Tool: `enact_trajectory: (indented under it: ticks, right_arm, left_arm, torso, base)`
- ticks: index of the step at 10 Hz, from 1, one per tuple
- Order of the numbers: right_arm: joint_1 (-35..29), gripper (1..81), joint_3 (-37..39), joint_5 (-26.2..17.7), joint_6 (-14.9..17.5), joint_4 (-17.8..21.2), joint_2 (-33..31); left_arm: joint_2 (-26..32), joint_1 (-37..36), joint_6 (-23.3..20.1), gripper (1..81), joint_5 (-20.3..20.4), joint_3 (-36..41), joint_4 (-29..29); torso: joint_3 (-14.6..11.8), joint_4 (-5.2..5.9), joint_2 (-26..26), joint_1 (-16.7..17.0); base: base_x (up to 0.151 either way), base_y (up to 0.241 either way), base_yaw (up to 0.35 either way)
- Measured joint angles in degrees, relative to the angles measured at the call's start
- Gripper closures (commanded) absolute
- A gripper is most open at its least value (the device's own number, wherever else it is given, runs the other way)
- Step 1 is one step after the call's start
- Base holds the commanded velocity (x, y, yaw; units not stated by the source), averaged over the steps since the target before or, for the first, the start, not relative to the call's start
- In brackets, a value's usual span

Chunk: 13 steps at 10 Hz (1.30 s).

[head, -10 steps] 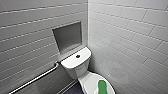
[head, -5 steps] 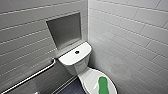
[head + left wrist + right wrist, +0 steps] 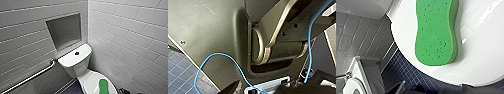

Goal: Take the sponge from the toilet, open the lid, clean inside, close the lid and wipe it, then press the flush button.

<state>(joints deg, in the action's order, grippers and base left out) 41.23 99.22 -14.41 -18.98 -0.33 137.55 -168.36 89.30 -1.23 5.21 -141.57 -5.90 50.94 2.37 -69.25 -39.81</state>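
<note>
Since a second ago the whole head view has slid slightly left and up, which is the camera shifting; the sponge (image 3: 103,86) lies on the closed lid (image 3: 91,81) as before. The left arm sits folded close, its wrist camera facing the robot's own dark body with a blue cable (image 3: 217,53) looping across; the right arm hangs over the lid's front edge. Whether the left gripper (image 3: 260,90) or right gripper (image 3: 408,89) is open cannot be told, and nothing touches the sponge. From the head, the toilet (image 3: 75,68) stands in a tiled corner, with the flush button (image 3: 77,53) on the tank top, a recessed niche (image 3: 64,31) above and a grab rail (image 3: 32,76) beside. The right wrist view adds the sponge's pitted face and navy floor tiles (image 3: 408,72) beyond the rim
</note>
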Motion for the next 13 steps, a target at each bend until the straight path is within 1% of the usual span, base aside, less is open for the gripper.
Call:
enact_trajectory:
  ticks: [1, 3, 5, 7, 9, 12, 13]
  right_arm:
    - [-0.2, 1.0, 2.1, -1.3, -0.1, 0.0, 1.6]
    - [-1.1, 1.0, 5.9, -4.6, -0.2, -0.4, 3.9]
    - [-3.1, 1.0, 6.2, -6.4, -0.2, -0.4, 3.8]
    - [-3.9, 1.0, 6.2, -7.9, -0.2, -0.4, 3.0]
    - [-4.3, 1.0, 6.6, -9.4, -0.2, -0.4, 3.5]
    - [-5.7, 1.0, 7.8, -9.5, -0.6, -0.4, 5.1]
    - [-5.7, 1.0, 8.6, -9.6, -0.7, -0.4, 5.9]
  left_arm:
    - [0.0, 0.0, 0.0, 1.0, 0.0, 0.0, 0.1]
    - [0.0, 0.1, 0.0, 1.0, 0.0, 0.0, 0.1]
    - [0.0, 0.3, 0.0, 1.0, 0.0, 0.0, 0.1]
    - [0.0, 0.2, 0.0, 1.0, 0.0, 0.0, 0.1]
    - [0.0, 0.4, 0.0, 1.0, -0.1, 0.0, 0.1]
    - [0.0, 0.7, 0.0, 1.0, -0.2, -0.1, 0.1]
    - [0.0, 0.7, 0.0, 1.0, -0.3, -0.1, 0.1]
  torso:
    - [0.2, 0.0, -1.9, -1.2]
    - [1.8, 0.0, -6.0, -3.8]
    - [3.9, 0.0, -10.4, -6.5]
    - [4.5, 0.0, -14.5, -9.1]
    - [4.6, 0.0, -18.7, -11.8]
    - [4.6, 0.0, -25.2, -15.8]
    - [4.6, 0.0, -26.6, -16.7]
  base:
    - [0.0, 0.0, 0.0]
    - [0.0, 0.0, 0.0]
    - [0.0, 0.0, 0.0]
    - [0.0, 0.0, 0.0]
    - [0.0, 0.0, 0.0]
    - [0.0, 0.0, 0.0]
    - [0.0, 0.0, 0.0]
